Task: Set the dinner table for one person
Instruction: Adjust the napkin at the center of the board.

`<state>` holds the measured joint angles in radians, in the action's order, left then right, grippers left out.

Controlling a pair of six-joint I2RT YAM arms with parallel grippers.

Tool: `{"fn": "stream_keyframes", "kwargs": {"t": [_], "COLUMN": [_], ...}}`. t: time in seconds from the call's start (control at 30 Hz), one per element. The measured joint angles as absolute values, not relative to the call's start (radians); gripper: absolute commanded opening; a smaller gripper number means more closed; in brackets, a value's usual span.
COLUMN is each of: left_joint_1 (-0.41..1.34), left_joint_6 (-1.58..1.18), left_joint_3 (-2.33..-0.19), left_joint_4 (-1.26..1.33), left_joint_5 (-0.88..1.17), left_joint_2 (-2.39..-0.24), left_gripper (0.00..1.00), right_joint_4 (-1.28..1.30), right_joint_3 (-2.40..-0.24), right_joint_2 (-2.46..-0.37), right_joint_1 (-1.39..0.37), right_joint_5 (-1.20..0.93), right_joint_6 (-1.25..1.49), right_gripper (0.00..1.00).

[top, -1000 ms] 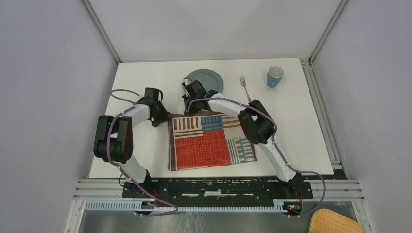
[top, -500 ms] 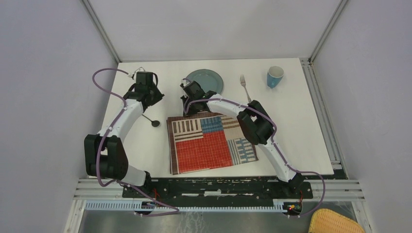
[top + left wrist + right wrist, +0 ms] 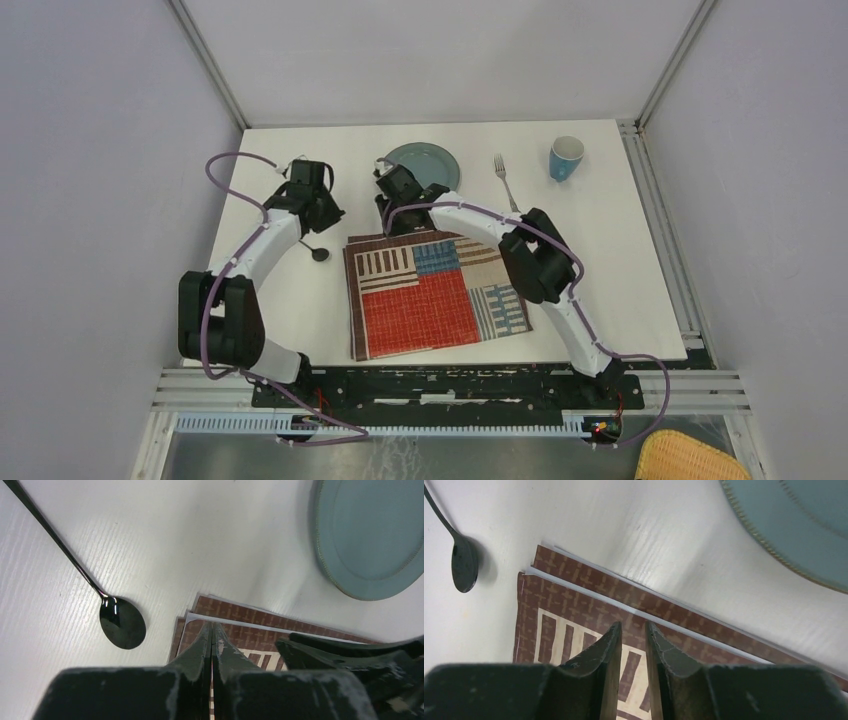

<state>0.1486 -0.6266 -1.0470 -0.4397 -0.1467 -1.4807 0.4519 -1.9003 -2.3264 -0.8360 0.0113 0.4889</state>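
- Judging the step in hand to be the laying of the patchwork placemat (image 3: 435,295), we find it flat on the bench (image 3: 600,260) at the near middle, slightly askew to the near edge.
- Right claw (image 3: 633,625): jaws narrowly parted with nothing between them, poised over the mat's far-left edge. The wrist view shows two layered borders there.
- Left claw (image 3: 212,630): fingers pressed shut and empty, above that same far-left corner and close beside the right claw.
- A black spoon (image 3: 122,622) lies on bare bench just left of the corner, apart from the cloth.
- Advice: we recommend that the right claw rise straight up before it travels sideways, so that the cloth is neither dragged nor creased. The doubled edge should sit square before any crockery goes on it.
- The mat's far-left edge lies beneath both claws, with white surface showing beyond the mat's far edge. Whether either fingertip touches the cloth we cannot tell.
- Outstanding, in our judgement: the teal plate (image 3: 421,165), fork (image 3: 505,180) and blue cup (image 3: 566,158) stand along the far side, off the mat.
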Motion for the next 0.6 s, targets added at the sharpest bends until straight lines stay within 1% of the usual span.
{"fn": "stream_keyframes", "kwargs": {"t": [0.2, 0.27, 0.43, 0.6], "left_joint_1": [0.153, 0.156, 0.164, 0.167], "left_joint_6": [-0.627, -0.627, -0.627, -0.627], "left_joint_3": [-1.041, -1.041, -1.041, -1.039], "left_joint_4": [-0.452, -0.458, -0.464, -0.475], "left_joint_5": [-0.127, -0.124, -0.120, -0.120], "left_joint_2": [-1.500, -1.505, -1.519, -1.551], "left_gripper": [0.02, 0.02, 0.02, 0.02], "right_joint_4": [0.471, 0.472, 0.478, 0.480], "right_joint_3": [-1.896, -1.896, -1.896, -1.899], "right_joint_2": [-2.262, -2.248, -2.244, -2.257], "right_joint_1": [-0.834, -0.832, -0.830, -0.830], "right_joint_5": [0.062, 0.061, 0.045, 0.036], "right_joint_6": [0.480, 0.480, 0.481, 0.476], "right_gripper": [0.31, 0.29, 0.22, 0.05]}}
